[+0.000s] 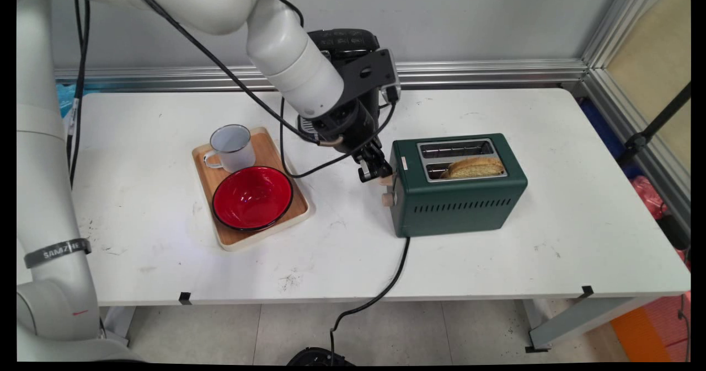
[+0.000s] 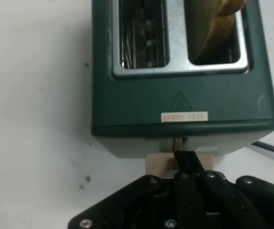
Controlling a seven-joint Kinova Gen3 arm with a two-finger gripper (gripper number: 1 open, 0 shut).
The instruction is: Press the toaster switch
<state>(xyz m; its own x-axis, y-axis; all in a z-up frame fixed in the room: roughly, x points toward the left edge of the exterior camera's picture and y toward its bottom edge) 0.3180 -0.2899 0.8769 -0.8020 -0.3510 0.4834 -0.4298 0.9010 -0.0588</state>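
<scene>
My gripper [image 1: 376, 173] [image 2: 187, 160] is at the toaster's [image 1: 458, 200] [image 2: 175, 95] left end. Its fingers are pinched together, tip resting on the wooden lever [image 1: 387, 180] [image 2: 156, 164] and gripping nothing. There's a slice of bread [image 1: 474, 167] [image 2: 213, 28] in the toaster's near slot. The tray [image 1: 276, 156] with the mug [image 1: 231, 148] and red bowl [image 1: 252, 197] sits left of the toaster. The toaster's little orange sticker [image 2: 184, 116] is too small to read.

The table's [image 1: 469, 261] middle is blocked by the green toaster [image 1: 458, 194], with a bread slice [image 1: 474, 167] raised out of its near slot and its black cord [image 1: 386, 283] trailed over the near edge. The left is taken up by a wooden tray [image 1: 295, 208] bearing a mug [image 1: 231, 148] and red bowl [image 1: 252, 197]. Open surface is left at the right end and along the near edge.
</scene>
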